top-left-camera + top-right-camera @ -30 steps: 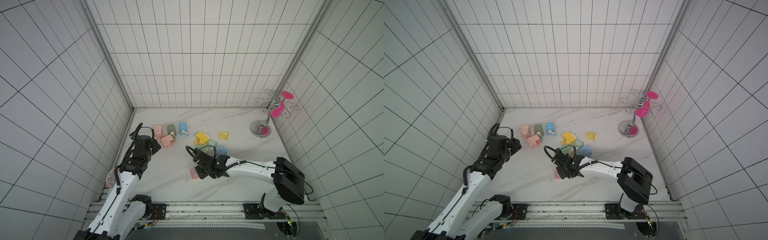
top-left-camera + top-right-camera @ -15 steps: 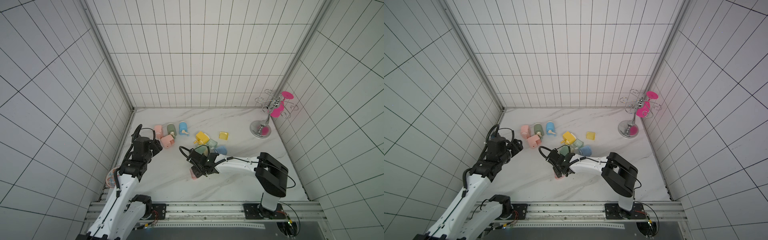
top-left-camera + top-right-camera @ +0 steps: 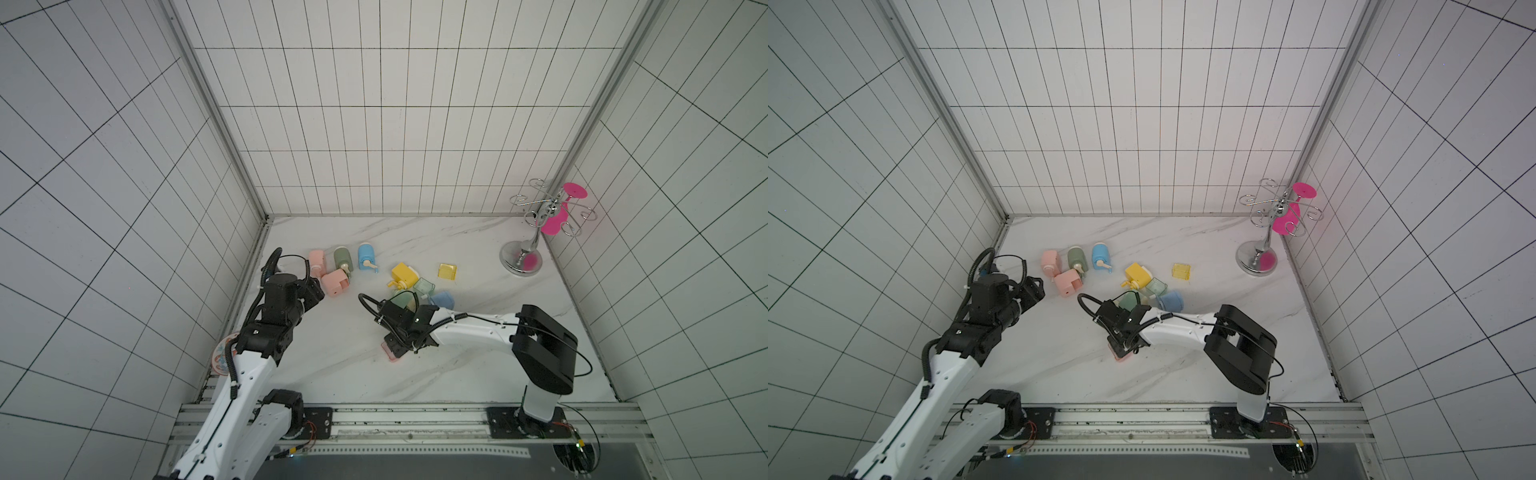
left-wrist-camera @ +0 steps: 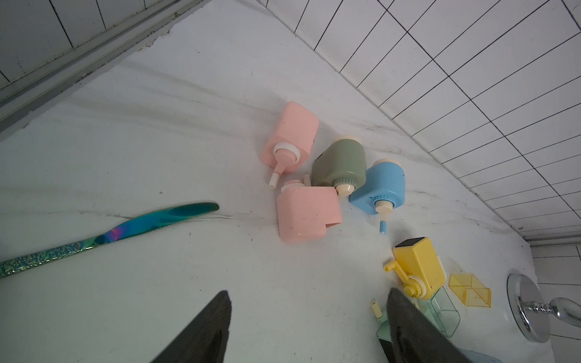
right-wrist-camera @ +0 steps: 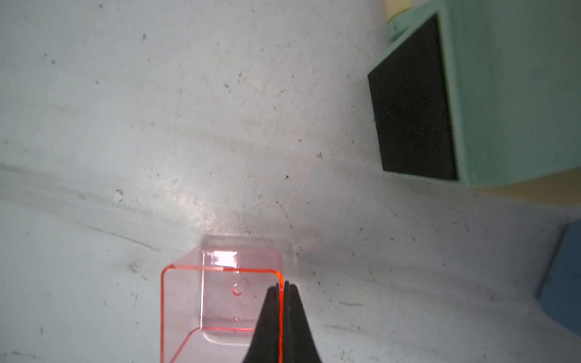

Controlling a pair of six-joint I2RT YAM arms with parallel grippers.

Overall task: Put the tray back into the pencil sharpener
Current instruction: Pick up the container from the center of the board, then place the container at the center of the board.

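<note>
Whereas it gaped a second ago, the right hand [image 5: 280, 287] now pinches a wall of the pink tray [image 5: 220, 301] on the marble desk [image 3: 332, 374]; the pink sharpener [image 3: 336, 282] lies at eleven o'clock, left hand [image 4: 306, 298] spread nearby, tiled walls [image 3: 374, 124] around.

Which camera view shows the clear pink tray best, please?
The right wrist view: the pink tray is close, with the right gripper shut on its wall. Both top views show only its corner under the gripper; the left wrist view misses it.
</note>
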